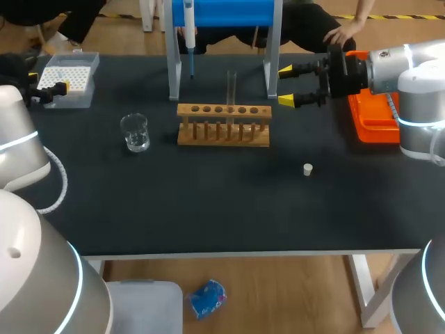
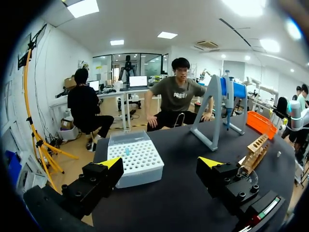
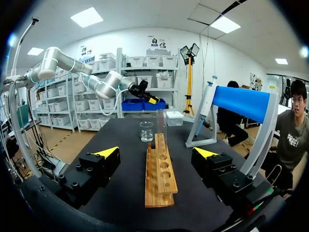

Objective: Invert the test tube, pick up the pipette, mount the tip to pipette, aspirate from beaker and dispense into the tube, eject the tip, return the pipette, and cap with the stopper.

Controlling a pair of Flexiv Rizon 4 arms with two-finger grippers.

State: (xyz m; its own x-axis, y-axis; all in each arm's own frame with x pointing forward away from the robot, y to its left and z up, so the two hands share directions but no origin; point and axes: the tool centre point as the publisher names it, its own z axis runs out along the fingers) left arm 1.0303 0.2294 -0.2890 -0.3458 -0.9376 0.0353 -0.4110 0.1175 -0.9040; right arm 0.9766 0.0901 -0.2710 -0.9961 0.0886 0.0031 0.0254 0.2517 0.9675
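A clear test tube (image 1: 231,87) stands upright in the wooden rack (image 1: 222,125). In the right wrist view the test tube (image 3: 161,128) and rack (image 3: 161,171) lie straight ahead of my open right gripper (image 3: 157,153). From above, that right gripper (image 1: 285,85) hovers just right of the rack. The pipette (image 1: 189,35) hangs on the blue stand (image 1: 222,14). My left gripper (image 1: 47,81) is open beside the tip box (image 1: 67,80), which sits just ahead of the left gripper (image 2: 161,164) in the left wrist view. A glass beaker (image 1: 135,132) stands left of the rack. The small white stopper (image 1: 307,169) lies at the front right.
An orange tray (image 1: 372,115) sits at the table's right edge under my right arm. The stand's grey legs (image 1: 172,62) rise directly behind the rack. A person's hand (image 1: 341,31) rests at the far table edge.
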